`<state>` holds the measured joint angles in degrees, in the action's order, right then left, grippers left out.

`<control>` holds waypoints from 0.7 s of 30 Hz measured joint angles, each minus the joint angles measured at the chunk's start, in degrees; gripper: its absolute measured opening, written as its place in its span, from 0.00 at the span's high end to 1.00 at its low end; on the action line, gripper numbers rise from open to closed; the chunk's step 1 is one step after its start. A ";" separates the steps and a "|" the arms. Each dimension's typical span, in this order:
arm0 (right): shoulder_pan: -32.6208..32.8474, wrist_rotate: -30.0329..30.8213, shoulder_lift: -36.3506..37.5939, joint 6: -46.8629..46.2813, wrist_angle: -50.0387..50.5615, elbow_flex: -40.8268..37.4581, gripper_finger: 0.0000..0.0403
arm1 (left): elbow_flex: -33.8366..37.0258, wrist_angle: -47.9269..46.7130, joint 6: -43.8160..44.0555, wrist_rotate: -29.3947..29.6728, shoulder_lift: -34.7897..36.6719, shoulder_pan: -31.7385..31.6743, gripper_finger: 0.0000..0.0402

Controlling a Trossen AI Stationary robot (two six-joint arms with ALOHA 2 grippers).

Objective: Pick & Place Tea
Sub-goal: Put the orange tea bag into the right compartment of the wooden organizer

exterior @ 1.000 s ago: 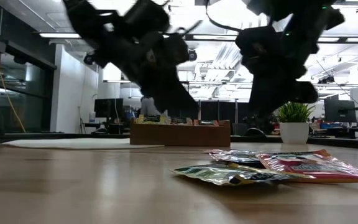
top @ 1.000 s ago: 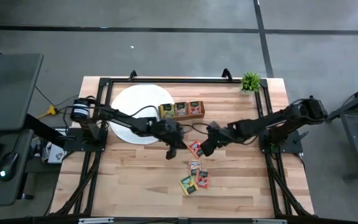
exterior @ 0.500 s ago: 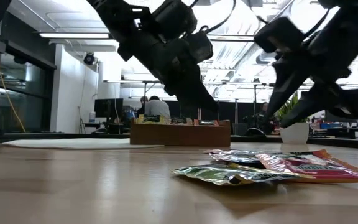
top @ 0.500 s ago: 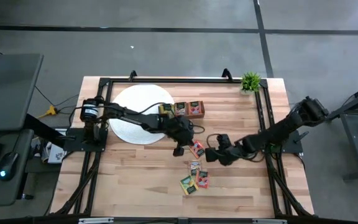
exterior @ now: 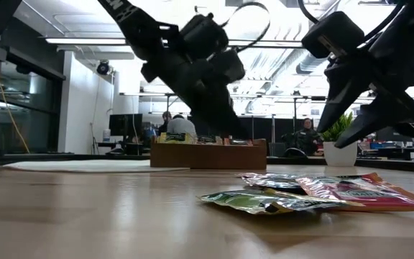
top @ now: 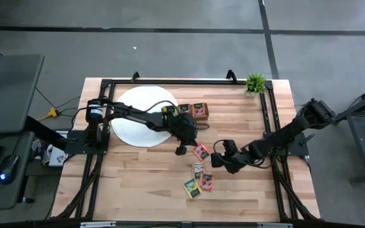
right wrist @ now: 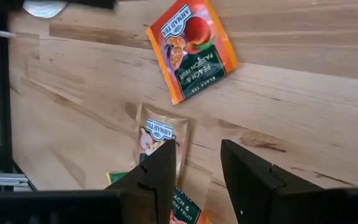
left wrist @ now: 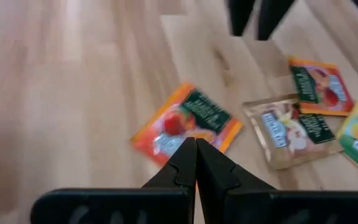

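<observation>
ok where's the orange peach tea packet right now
In the high view, the orange peach packet lies flat mid-table, just past the beige packet, between both end effectors.

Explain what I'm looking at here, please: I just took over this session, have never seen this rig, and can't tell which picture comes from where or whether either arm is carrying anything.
Two dark robot arms work at a wooden table. One picture looks straight down from above, one looks level across the tabletop, and the other two come from cameras on each arm's wrist.

From above, the left hand hangs near the table's middle, its fingers shut with nothing between them. The right hand is lower right of it, fingers open and empty, pointing at the loose tea packets.

On the table: an orange peach packet lying alone, then a pale packet, and below it a green-yellow packet and a red packet. Behind them sit a wooden tray already holding packets, a white round mat and a small potted plant.
</observation>
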<state>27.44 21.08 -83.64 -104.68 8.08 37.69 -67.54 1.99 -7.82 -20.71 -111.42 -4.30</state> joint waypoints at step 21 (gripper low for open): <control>-0.08 -3.48 -0.02 -3.16 -2.43 0.02 0.69 | -0.38 4.46 -2.14 0.67 -8.05 0.18 1.00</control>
<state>27.36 17.61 -83.66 -107.83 5.65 37.71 -67.92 6.45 -9.96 -20.04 -119.46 -4.12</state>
